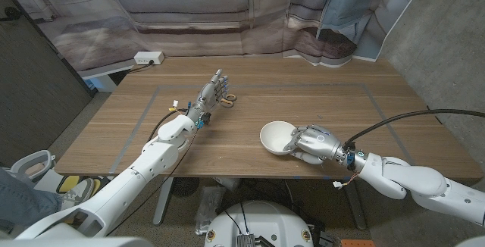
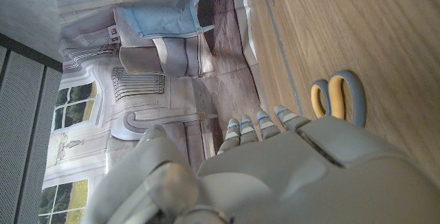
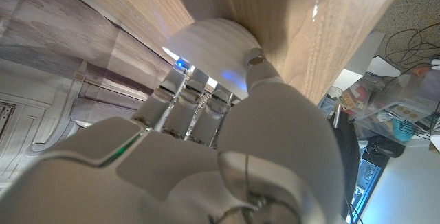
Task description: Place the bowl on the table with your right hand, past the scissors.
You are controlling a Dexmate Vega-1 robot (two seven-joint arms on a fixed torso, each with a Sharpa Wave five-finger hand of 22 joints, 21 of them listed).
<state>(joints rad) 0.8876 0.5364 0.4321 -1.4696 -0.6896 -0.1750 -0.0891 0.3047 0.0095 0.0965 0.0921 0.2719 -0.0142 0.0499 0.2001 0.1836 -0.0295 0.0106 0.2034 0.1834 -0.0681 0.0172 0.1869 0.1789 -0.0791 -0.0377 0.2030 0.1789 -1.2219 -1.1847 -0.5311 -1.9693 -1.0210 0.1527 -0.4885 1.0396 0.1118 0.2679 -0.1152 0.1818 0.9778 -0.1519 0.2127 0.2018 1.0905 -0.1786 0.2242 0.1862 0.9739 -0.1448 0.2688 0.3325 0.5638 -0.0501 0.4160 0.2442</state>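
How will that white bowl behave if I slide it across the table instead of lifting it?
The bowl looks rigid and glossy, probably ceramic or hard plastic, so it should slide easily on the smooth wooden table. The right hand grips it at one rim only, so it may tip or pivot. If ceramic, it could chip on a hard set-down.

Robot hand [image 2: 302, 176] just beside scissors [image 2: 338, 97] on table [image 2: 385, 25].

Open tabletop [image 1: 318, 99] upper right, past the bowl [image 1: 277, 136] | upper centre-left blocked: left hand [image 1: 212, 93] beside scissors [image 1: 229, 100]
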